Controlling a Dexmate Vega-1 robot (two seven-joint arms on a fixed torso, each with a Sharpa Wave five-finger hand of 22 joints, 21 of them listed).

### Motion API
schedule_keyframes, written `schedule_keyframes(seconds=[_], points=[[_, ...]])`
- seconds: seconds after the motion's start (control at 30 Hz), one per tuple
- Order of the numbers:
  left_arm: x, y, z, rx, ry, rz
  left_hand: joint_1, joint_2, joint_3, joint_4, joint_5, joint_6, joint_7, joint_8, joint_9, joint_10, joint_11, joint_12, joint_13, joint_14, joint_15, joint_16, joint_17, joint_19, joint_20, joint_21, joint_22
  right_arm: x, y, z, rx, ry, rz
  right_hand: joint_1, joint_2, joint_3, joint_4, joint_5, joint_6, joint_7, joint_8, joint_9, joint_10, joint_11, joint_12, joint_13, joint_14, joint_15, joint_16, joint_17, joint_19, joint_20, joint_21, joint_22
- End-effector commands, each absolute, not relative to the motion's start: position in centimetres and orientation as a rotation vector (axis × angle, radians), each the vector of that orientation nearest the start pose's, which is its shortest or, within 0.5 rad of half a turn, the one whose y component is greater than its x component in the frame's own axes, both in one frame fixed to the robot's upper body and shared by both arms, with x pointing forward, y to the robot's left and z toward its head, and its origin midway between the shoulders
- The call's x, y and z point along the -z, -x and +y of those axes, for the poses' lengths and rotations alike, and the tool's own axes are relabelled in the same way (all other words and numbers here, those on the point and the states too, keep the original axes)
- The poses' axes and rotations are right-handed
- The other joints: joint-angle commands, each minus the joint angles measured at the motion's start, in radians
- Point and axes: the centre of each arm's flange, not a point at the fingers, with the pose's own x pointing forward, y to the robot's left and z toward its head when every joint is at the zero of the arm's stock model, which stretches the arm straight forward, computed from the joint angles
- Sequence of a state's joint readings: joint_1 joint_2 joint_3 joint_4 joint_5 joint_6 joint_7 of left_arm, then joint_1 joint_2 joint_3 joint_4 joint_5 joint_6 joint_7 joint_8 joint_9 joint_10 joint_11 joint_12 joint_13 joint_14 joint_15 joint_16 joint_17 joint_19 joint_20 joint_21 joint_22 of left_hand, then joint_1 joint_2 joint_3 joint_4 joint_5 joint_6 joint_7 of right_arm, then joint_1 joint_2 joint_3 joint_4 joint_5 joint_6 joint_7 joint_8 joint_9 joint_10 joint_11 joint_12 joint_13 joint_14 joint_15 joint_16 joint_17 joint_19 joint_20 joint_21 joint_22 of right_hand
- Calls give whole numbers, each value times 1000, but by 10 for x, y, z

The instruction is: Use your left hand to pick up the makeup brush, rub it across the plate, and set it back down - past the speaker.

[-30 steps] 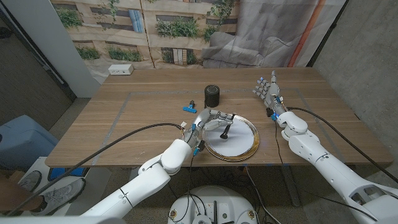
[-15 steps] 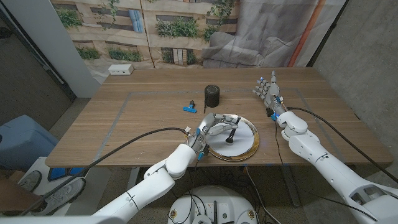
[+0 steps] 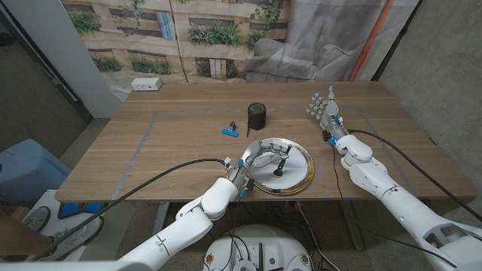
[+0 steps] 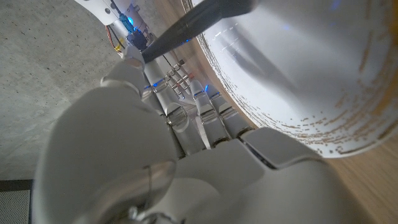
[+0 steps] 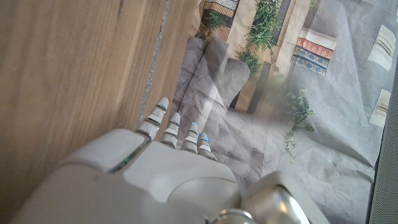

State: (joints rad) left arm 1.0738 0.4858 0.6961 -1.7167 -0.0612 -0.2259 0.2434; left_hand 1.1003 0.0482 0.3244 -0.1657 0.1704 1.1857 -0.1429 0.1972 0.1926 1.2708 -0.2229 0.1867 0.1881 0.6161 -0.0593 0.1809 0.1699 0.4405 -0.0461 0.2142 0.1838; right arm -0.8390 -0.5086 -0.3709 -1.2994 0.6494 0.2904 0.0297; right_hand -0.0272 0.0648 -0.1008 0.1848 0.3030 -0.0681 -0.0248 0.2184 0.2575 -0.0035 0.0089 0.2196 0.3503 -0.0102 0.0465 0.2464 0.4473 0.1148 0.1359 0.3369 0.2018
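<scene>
My left hand [image 3: 258,156] holds the dark makeup brush [image 3: 281,159] over the white, gold-rimmed plate [image 3: 300,164] near the table's front edge. The brush stands nearly upright with its head down on the plate's middle. In the left wrist view the brush's dark handle [image 4: 199,17] runs from my fingers [image 4: 205,118] across the plate [image 4: 298,68]. The black cylindrical speaker [image 3: 257,115] stands behind the plate, toward the table's middle. My right hand [image 3: 324,110] stands at the right of the table with its fingers straight and apart, holding nothing.
A blue clip [image 3: 230,129] lies left of the speaker. A small white box [image 3: 146,84] sits at the far left corner. Bare wood [image 5: 62,68] stretches beside my right hand [image 5: 168,168]. A printed backdrop hangs behind the table.
My left hand has slid a little to the right and toward the front edge with the brush, dragging its head across the plate. The right hand has stayed put.
</scene>
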Motion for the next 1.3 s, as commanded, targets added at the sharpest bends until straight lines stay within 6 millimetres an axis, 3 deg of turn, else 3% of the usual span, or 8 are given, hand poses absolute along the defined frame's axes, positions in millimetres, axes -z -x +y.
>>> schedule_keyframes(seconds=[0.03,1.3], points=[[137,-537,73,429,-385,-664,3,7,-5,1,4,-1,0,5,2,2,-3,7,3,-5,-165,0,2,-3,-61,-3,1,27,-653,-290,-207,-42,-594,5,100,0,5,4,-9,1,5,2,-5,4,7,3,0,10,3,5,3,7,5,6],[131,-548,83,380,-390,-681,7,14,-14,0,4,-3,2,7,2,-3,-3,8,3,-3,-165,3,3,-5,-58,-2,0,27,-653,-290,-207,-42,-594,5,100,0,5,4,-8,-1,5,2,-3,1,8,3,1,11,3,5,2,6,5,6]])
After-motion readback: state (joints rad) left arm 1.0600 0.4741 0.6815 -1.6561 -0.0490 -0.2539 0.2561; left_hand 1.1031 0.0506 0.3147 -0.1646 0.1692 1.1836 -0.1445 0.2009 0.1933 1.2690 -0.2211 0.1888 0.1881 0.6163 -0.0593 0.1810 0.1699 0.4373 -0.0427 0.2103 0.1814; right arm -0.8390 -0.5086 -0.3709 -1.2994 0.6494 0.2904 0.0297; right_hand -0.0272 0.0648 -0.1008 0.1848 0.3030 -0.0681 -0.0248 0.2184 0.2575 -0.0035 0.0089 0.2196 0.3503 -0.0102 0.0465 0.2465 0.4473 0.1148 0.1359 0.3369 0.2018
